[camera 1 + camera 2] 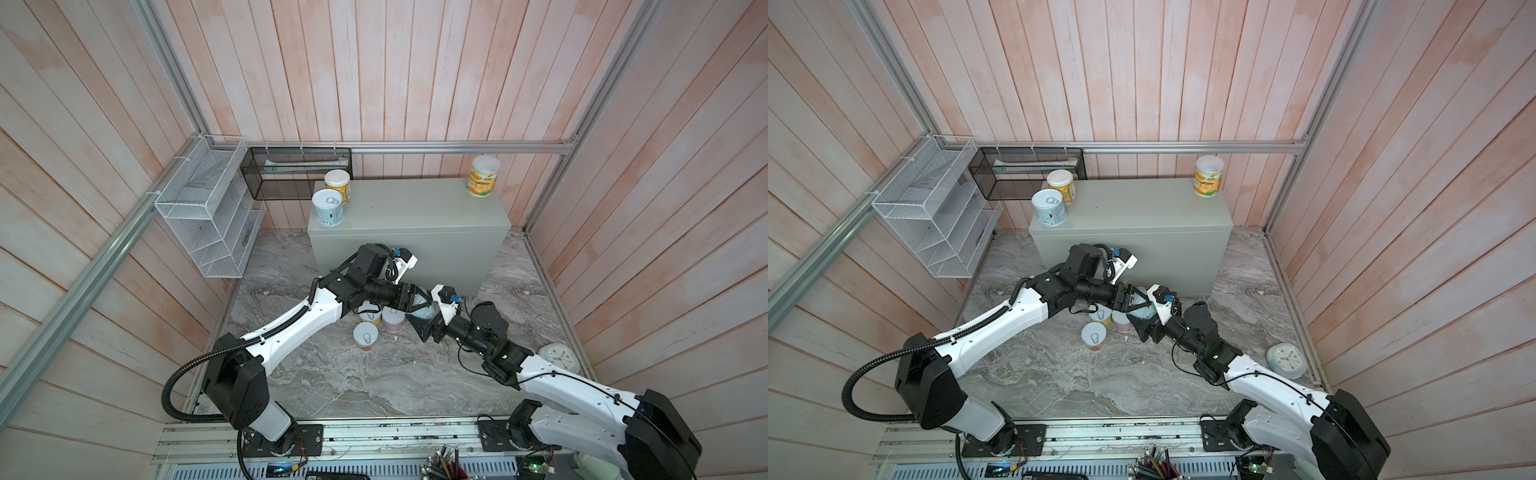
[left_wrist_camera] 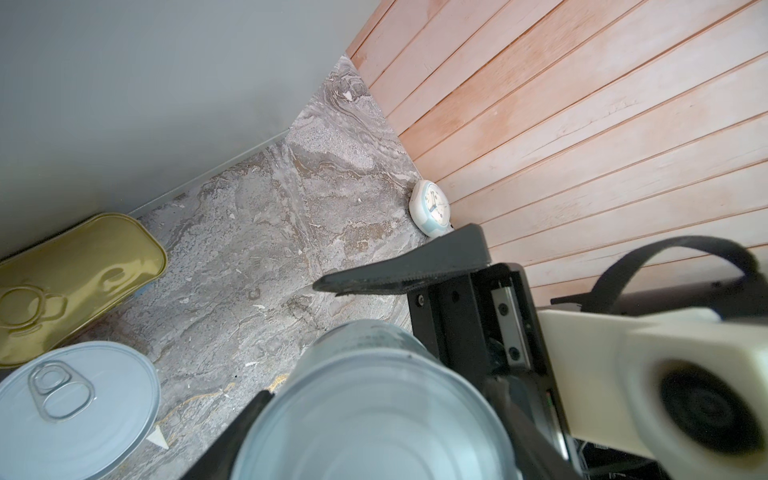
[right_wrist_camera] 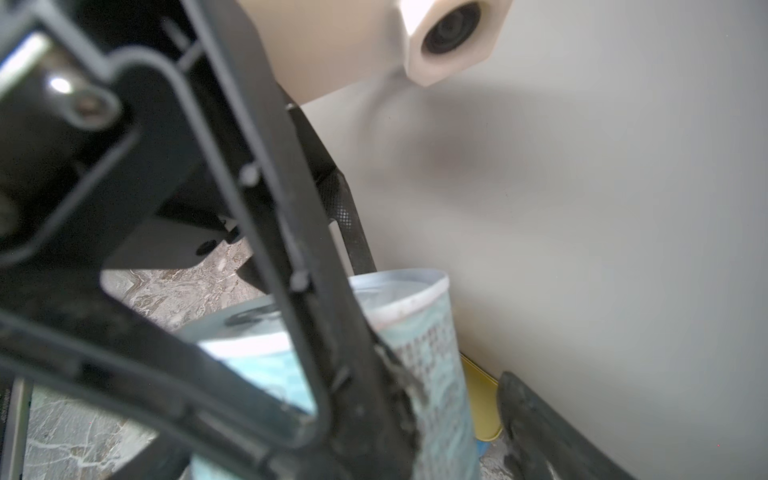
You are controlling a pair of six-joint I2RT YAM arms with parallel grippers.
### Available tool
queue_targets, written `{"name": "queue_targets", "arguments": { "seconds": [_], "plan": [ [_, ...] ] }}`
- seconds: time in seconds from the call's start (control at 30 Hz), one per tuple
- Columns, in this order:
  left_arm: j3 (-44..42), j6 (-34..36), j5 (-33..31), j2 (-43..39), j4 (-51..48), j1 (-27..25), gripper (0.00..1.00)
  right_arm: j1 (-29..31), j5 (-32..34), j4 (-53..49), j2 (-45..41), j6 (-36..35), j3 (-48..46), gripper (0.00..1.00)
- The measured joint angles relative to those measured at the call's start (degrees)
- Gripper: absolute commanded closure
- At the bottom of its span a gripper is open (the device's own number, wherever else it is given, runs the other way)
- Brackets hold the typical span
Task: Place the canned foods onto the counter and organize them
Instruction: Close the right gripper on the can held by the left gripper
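1. The left gripper point(image 1: 426, 303) is clamped on the sides of the blue can point(image 2: 374, 415), at the centre of both top views, just before the front wall of the counter point(image 1: 415, 208). Whether the can is off the marble point(image 1: 374, 382) I cannot tell.
2. The right gripper point(image 1: 422, 316) stands wide open around that same can. Its finger point(image 3: 540, 415) at the lower right of the right wrist view is apart from the label.
3. This looks like a handover. It likely goes best if the right jaws close squarely on bare label, clear of the left fingers, before the left lets go.
4. The can should stay upright and rise above the counter's edge. Then it goes on the bare middle of the top, in line with the standing cans: two point(image 1: 328, 208) at the top's left end, one point(image 1: 483, 174) at its right.
5. Only the left wrist view shows most of the tin point(image 2: 75, 282), at the frame's left against the counter's foot. The top views do not show it.
6. Only the top views show the counter's top and three floor cans point(image 1: 365, 336) below the grippers.
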Motion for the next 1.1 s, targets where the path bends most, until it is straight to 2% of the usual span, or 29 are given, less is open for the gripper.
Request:
{"name": "queue_targets", "arguments": {
  "seconds": [0.3,0.43,0.57,0.73,0.87,0.97,1.1],
  "plan": [
    [-2.58,-1.95,0.55,0.31,3.67,-0.35,0.49,0.13,-0.04,1.20,1.01,0.04,-0.02,0.07],
    [-3.67,-2.86,1.20,0.44,5.38,-0.37,0.49,0.35,-0.09,1.40,1.25,0.00,-0.02,0.11],
    [-3.76,-3.41,1.22,0.94,6.10,-0.52,0.49,0.44,-0.48,1.68,1.42,-0.42,-0.02,0.26],
    [-4.42,-3.85,1.18,0.94,6.45,-0.46,0.49,0.61,-1.05,1.27,1.62,-1.05,-0.07,0.37],
    [-4.70,-4.07,1.18,0.96,7.06,-0.46,0.41,0.61,-0.98,1.18,1.62,-1.05,-0.07,0.41],
    [-4.85,-4.28,1.18,0.96,7.34,-0.46,0.28,0.61,-0.92,1.16,1.60,-1.01,-0.09,0.41],
    [-5.75,-4.94,1.27,0.96,8.66,-0.35,0.18,0.61,-0.61,1.01,1.44,-0.94,-0.44,0.42]
  ]
}}
